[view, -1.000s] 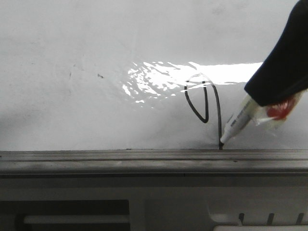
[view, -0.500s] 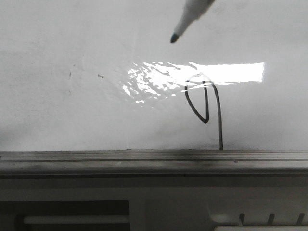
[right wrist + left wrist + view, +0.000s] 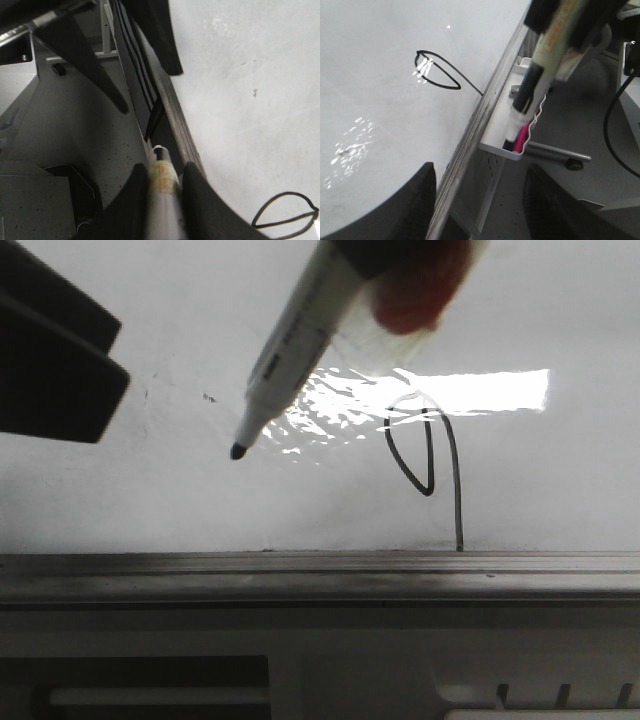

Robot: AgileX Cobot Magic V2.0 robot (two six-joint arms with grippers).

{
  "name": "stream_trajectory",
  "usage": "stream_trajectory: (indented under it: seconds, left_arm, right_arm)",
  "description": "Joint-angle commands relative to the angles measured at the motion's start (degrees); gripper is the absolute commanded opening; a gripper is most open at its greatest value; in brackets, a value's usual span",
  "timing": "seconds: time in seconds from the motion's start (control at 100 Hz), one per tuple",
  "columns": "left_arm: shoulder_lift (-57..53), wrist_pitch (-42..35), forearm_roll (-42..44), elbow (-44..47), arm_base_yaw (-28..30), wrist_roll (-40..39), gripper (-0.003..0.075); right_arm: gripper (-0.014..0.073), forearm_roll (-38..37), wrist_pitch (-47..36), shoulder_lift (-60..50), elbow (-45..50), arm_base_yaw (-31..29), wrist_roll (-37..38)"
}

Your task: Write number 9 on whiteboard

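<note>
L to R in front view: L end effector [image 3: 55,360] fills the upper-left corner as a dark block, blunt fingertips visible there. In L wrist view its two fingers [image 3: 420,200] stand spread w/ nothing between them, so it's open and empty.

Next, the marker [image 3: 290,350]: white barrel slanting from upper right down to lower left, black tip hanging off the whiteboard [image 3: 150,500], not touching as far as I can judge. Cap is off. R end effector [image 3: 165,200] is clamped round the barrel, seen clearly in R wrist view, w/ the marker pinched between both fingers. In front view only a dark-and-red blur at top shows where the grip sits.

Further R: the number 9 [image 3: 428,455], narrow pointed loop w/ a long straight tail running down to the grey rail [image 3: 320,565] at the board's lower edge. Long axis roughly upright on the board, top of loop lost in the glare.

Key relation: the 9 lies to the R of and below the marker tip, well apart. The R arm is the one w/ the pen; the L sits far side, well away from the figure. Digit looks complete, so judging by this the next move is prob. stowing the marker, maybe in the tray [image 3: 520,145] under the rail, not more strokes.
</note>
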Motion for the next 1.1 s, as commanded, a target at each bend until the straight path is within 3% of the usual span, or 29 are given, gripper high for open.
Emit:
stream_trajectory:
  seconds: [0.0, 0.22, 0.34, 0.7, 1.02, 1.09]
  left_arm:
    - [2.1, -0.7, -5.9, -3.3, -0.5, 4.8, 0.0369]
    - [5.6, 2.0, -19.1, -4.4, -0.5, 17.2, 0.0368]
    - [7.4, 4.0, -19.7, -4.4, -0.5, 19.3, 0.0346]
    - [9.6, 3.8, -19.8, -4.4, -0.5, 19.3, -0.002]
    - [10.3, 4.3, -19.8, -4.3, -0.4, 19.3, -0.002]
    - [10.3, 4.3, -19.8, -4.2, -0.4, 19.3, -0.002]
  right_arm:
    - [-0.0052, 0.4, -4.9, 0.6, -1.7, 0.8, -1.4]
    - [-0.0052, 0.4, -6.5, 2.5, -1.7, 1.7, -1.5]
    - [-0.0052, 0.4, -7.3, 2.7, -1.7, 1.7, -1.5]
    - [-0.0052, 2.4, -7.2, 2.8, -1.6, 1.7, -1.5]
    - [-0.0047, 3.0, -6.2, 2.8, 0.4, 2.3, -1.5]
    - [-0.0008, 3.0, -6.7, 2.6, 0.4, 2.3, -1.5]
